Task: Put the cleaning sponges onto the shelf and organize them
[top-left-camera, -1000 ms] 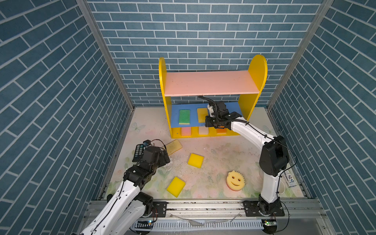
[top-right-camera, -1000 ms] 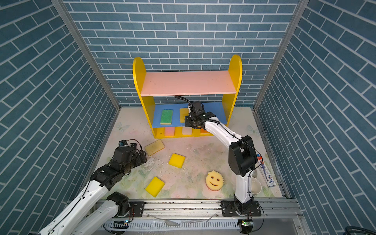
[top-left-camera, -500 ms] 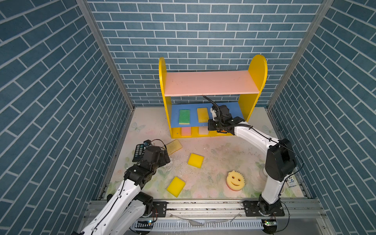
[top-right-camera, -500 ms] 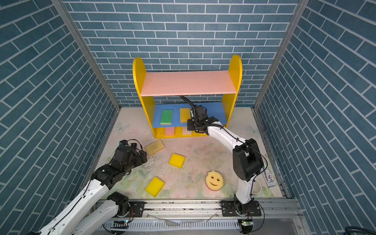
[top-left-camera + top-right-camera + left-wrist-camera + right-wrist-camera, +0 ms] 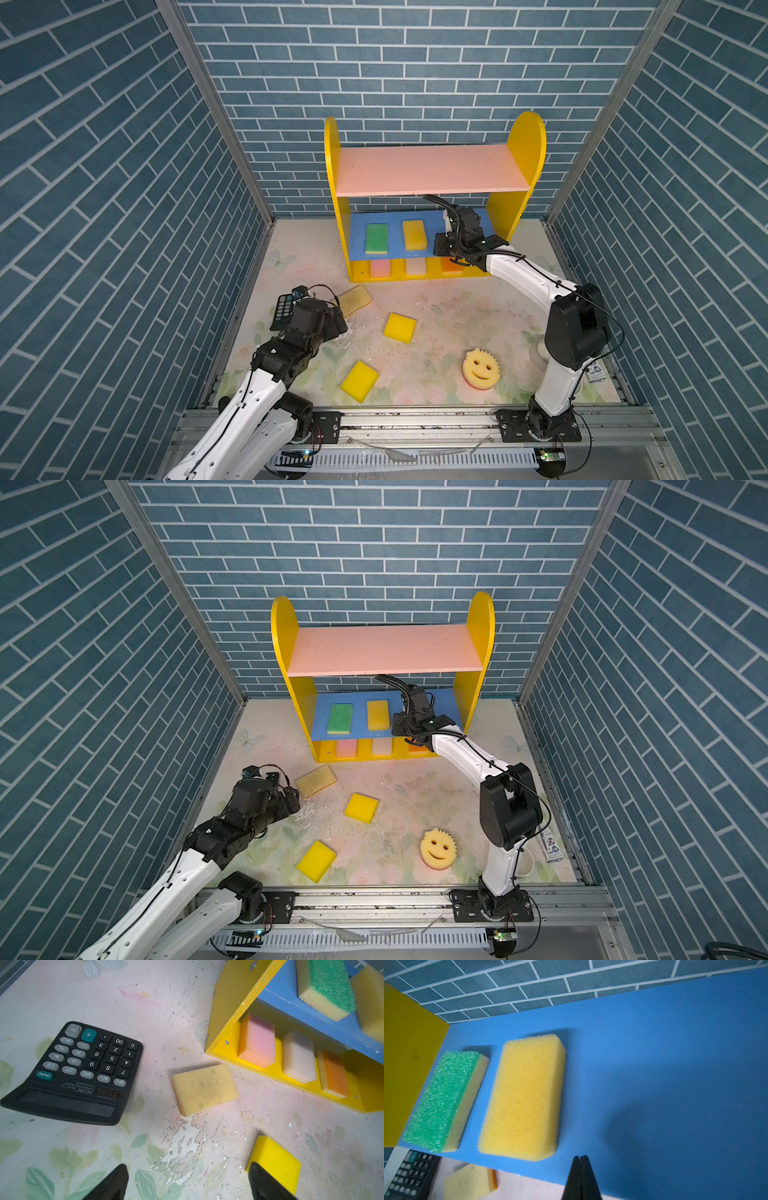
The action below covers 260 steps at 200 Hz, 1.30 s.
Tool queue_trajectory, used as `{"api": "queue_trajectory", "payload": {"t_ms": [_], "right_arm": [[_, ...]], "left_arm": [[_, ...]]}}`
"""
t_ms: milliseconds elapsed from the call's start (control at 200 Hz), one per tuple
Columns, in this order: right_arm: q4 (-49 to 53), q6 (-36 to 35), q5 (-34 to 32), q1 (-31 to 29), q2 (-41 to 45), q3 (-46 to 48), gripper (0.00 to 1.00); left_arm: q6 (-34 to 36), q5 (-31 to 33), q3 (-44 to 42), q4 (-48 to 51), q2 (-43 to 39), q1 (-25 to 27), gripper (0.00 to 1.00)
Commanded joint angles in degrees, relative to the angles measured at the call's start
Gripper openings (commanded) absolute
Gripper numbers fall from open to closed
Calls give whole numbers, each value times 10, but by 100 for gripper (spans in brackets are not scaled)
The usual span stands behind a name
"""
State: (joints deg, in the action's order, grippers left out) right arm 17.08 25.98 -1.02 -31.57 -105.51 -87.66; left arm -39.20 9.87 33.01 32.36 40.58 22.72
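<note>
Shelf: the shelf (image 5: 528,158) stands at the back of the table (image 5: 457,307), close to the brick wall.
Sponges already placed: a green sponge (image 5: 377,238) and a pale yellow sponge (image 5: 414,235) lie side by side on the blue board (image 5: 654,1043). On the bottom level (image 5: 228,1051) a pink sponge (image 5: 256,1041), a white sponge (image 5: 298,1057) and an orange sponge (image 5: 334,1073) stand in a row.
Sponges left on the table: a tan sponge (image 5: 204,1088) just in front of the shelf, a square yellow sponge (image 5: 400,328), a second yellow sponge (image 5: 359,381) and a smiley sponge (image 5: 480,368).
Pink board: the pink board (image 5: 428,170) on top carries nothing.
Right end effector: the right end effector (image 5: 580,1157) is clenched and empty. It hangs over the front edge of the blue board, beside the pale yellow sponge.
Left end effector: the left end effector (image 5: 187,1165) is released, wide and empty, above the table, with the tan sponge ahead of it.
Step in hand: probably the right arm nudges the pale yellow sponge straight with shut fingers.
How to do it well: keep the fingers shut and push gently because the foam gives way.
Risk: the calculator (image 5: 79,1072) lies near the tan sponge and should not be pushed. The right arm should leave the shelf before the left arm comes in, so that the arms do not meet.
Placing: the free part of the blue board beside the pale yellow sponge fits well, with the tan sponge parallel to its neighbours.
</note>
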Motion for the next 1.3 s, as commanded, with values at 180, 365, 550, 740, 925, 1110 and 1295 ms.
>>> {"api": "queue_trajectory", "payload": {"t_ms": [180, 365, 550, 740, 925, 1110, 1295], "right_arm": [[-7, 30, 26, 2, -40, -51, 0], [-6, 34, 48, 1, -51, -52, 0], [-6, 36, 52, 1, -57, -54, 0], [-4, 37, 54, 1, -60, -53, 0], [-4, 36, 57, 0, -58, -50, 0], [2, 36, 57, -3, -62, -54, 0], [3, 34, 57, -5, -62, -52, 0]], "left_arm": [[2, 6, -6, 9, 2, -4, 92], [0, 5, -10, 5, 2, -5, 92], [-2, 1, -10, 1, 10, -5, 92], [-2, -2, -10, -2, 14, -4, 92], [-1, -1, -9, -1, 16, -5, 92], [-1, -4, -7, -5, 21, -5, 92], [-2, -7, -5, -5, 23, -5, 92]]}}
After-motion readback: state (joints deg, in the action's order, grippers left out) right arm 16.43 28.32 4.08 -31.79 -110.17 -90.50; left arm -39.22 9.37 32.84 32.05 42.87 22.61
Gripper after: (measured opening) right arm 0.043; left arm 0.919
